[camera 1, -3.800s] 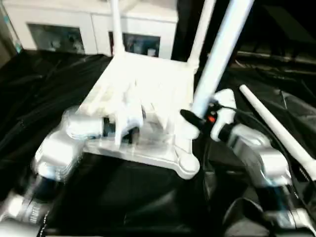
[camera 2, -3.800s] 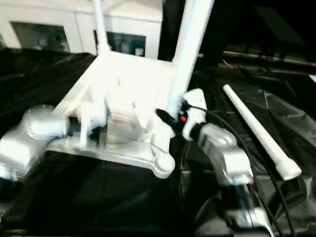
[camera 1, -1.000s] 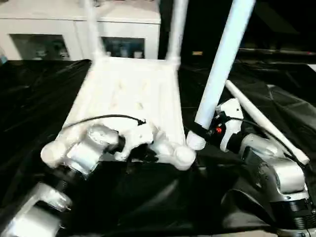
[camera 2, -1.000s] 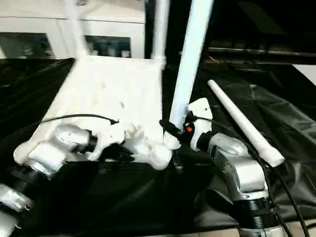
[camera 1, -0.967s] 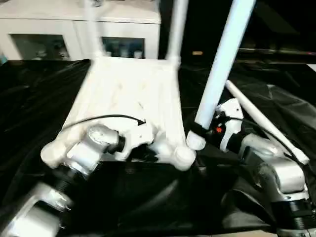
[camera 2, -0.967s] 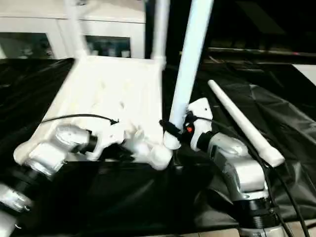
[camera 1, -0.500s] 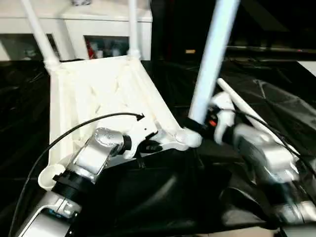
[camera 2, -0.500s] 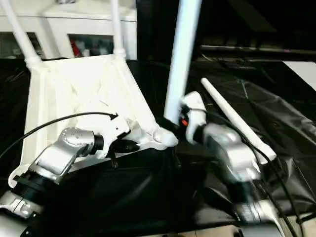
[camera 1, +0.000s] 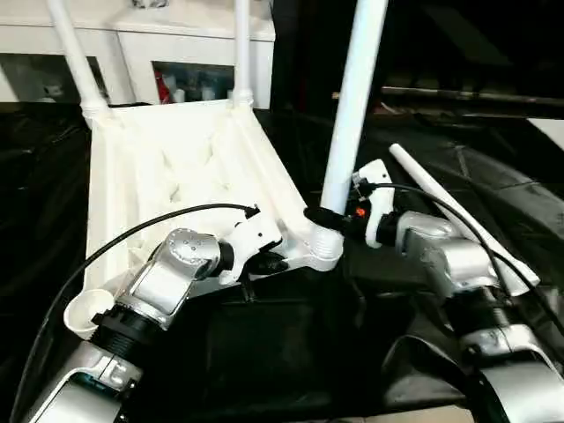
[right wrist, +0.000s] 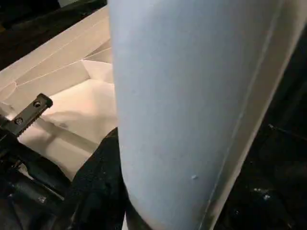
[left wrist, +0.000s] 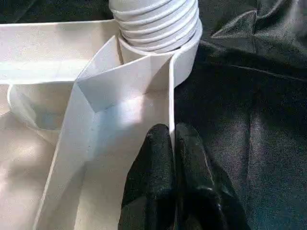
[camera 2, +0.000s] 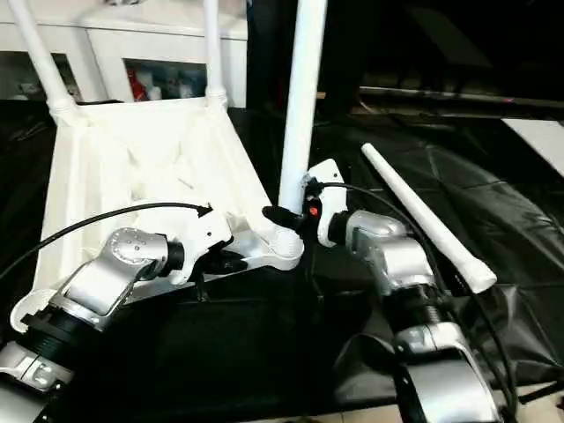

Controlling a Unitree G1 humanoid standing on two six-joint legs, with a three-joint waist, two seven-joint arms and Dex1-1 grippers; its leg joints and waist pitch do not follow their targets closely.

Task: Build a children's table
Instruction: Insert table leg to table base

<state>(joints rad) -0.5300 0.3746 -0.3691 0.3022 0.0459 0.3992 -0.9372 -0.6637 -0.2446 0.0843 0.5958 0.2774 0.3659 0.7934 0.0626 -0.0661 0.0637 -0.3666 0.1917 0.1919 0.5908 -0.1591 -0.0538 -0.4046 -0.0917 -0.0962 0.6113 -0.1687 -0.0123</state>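
Note:
The children's table tabletop lies upside down on the black cover, with two white legs standing in its far corner sockets. My left gripper is shut on the rim of the near edge, close to the near right corner. A third leg stands almost upright with its ribbed end in that corner socket. My right gripper is shut on this leg just above the socket. A fourth leg lies loose on the cover to the right.
The near left corner socket holds no leg. A white cabinet with glass doors stands behind the work table. Crumpled black cover spreads in front of the tabletop. A black cable arcs over my left forearm.
The held leg's lower end has gone from beside the near right corner into its socket, and the leg now stands more upright. The camera also shifted. My left gripper has kept its hold.

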